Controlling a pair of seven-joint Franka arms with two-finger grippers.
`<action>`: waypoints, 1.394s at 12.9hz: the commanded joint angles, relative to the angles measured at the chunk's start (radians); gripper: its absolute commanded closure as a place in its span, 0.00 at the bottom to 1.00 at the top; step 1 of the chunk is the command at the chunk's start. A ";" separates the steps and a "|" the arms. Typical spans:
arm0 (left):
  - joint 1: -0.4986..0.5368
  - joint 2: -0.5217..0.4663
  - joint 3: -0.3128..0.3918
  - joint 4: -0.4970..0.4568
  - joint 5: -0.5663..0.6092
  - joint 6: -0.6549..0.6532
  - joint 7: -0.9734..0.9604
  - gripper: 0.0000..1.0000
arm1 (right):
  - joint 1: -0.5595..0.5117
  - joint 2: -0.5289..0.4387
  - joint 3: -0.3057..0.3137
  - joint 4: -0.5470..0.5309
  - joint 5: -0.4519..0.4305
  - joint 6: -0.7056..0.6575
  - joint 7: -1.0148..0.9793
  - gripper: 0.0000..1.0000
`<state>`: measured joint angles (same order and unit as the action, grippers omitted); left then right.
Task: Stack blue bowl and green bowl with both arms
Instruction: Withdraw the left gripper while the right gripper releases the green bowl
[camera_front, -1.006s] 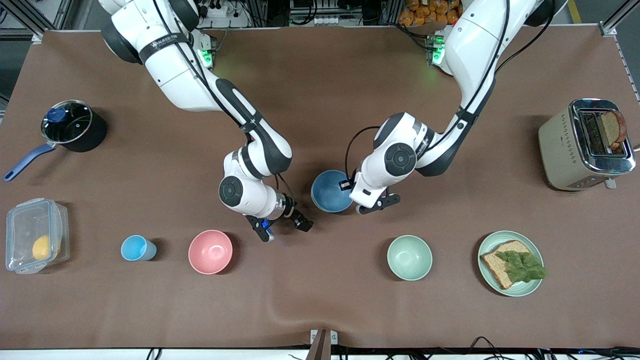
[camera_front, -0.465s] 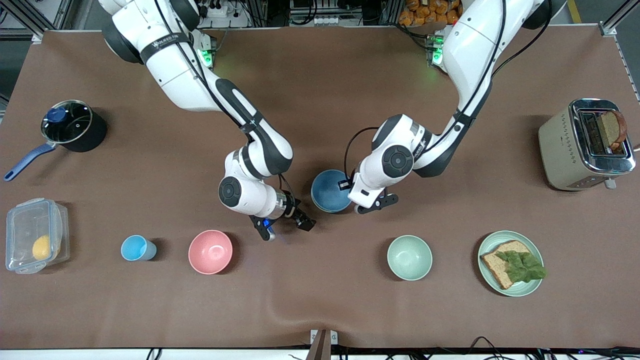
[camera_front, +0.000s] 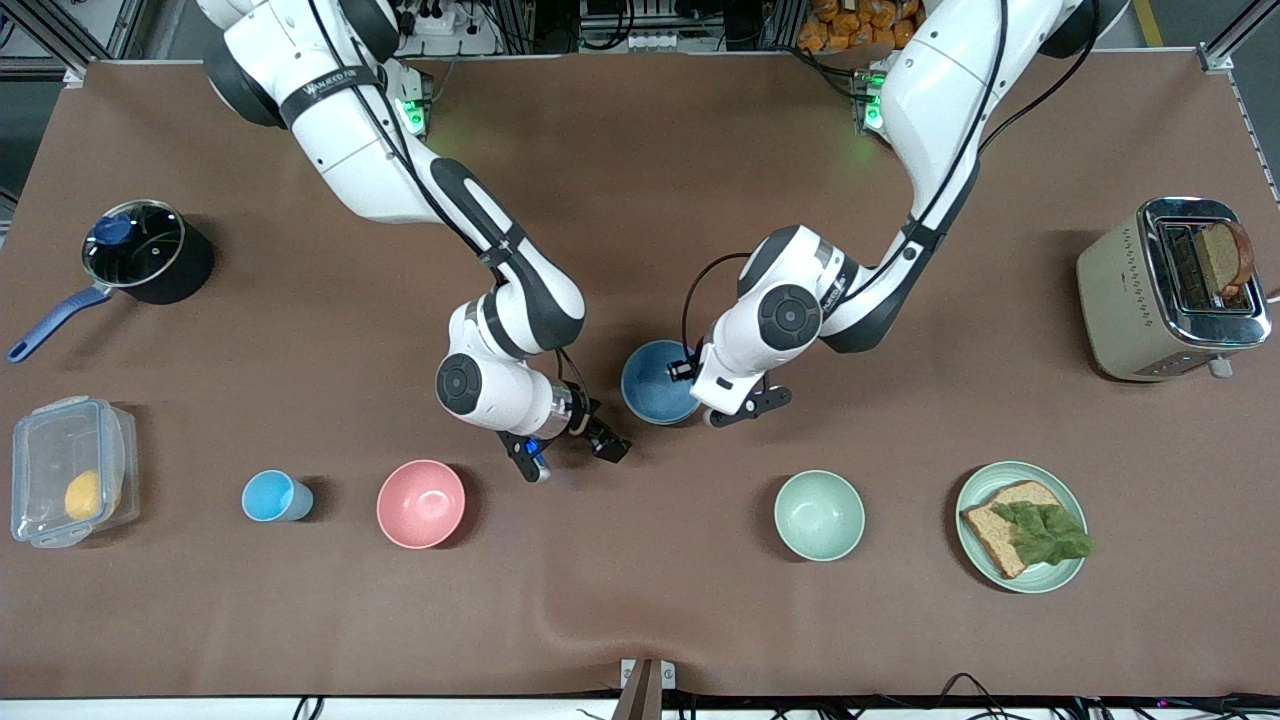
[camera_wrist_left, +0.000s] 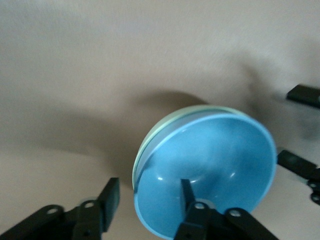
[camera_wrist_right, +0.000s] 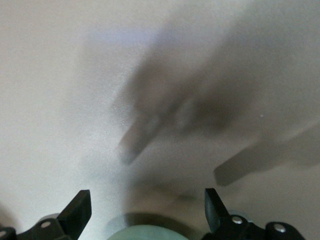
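Note:
The blue bowl (camera_front: 655, 385) stands mid-table, nested in the green bowl, whose sage rim (camera_wrist_left: 150, 145) shows under it in the left wrist view. The blue bowl (camera_wrist_left: 215, 170) takes up the lower middle of that view. My left gripper (camera_front: 722, 410) (camera_wrist_left: 150, 192) is open and straddles the blue bowl's rim at its left-arm side, with one finger inside the bowl and one outside. My right gripper (camera_front: 572, 452) (camera_wrist_right: 147, 202) is open and empty, low over bare table beside the bowls toward the right arm's end. Its fingers (camera_wrist_left: 302, 95) also show in the left wrist view.
A pink bowl (camera_front: 421, 503) and a light-blue cup (camera_front: 275, 496) lie nearer the front camera. So do a mint bowl (camera_front: 819, 515) and a plate with bread (camera_front: 1022, 526). A toaster (camera_front: 1170, 290), a pot (camera_front: 145, 250) and a plastic box (camera_front: 70, 470) stand at the table's ends.
My left hand has shifted a little toward the right arm's end, farther over the blue bowl. The right gripper has barely moved.

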<state>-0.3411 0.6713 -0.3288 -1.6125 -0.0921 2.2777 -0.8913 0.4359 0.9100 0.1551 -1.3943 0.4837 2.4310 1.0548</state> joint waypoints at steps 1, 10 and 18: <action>0.049 -0.120 0.013 -0.015 0.025 -0.035 -0.023 0.00 | -0.014 -0.014 0.006 0.015 -0.011 -0.035 -0.038 0.00; 0.264 -0.482 0.013 -0.007 0.166 -0.369 0.017 0.00 | -0.135 -0.135 0.006 0.049 -0.287 -0.351 -0.292 0.00; 0.362 -0.587 0.082 0.092 0.149 -0.638 0.432 0.00 | -0.328 -0.322 0.006 0.037 -0.402 -0.602 -0.643 0.00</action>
<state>-0.0118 0.1002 -0.2553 -1.5379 0.0549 1.6779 -0.5487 0.1540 0.6611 0.1455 -1.3262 0.1173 1.8938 0.4735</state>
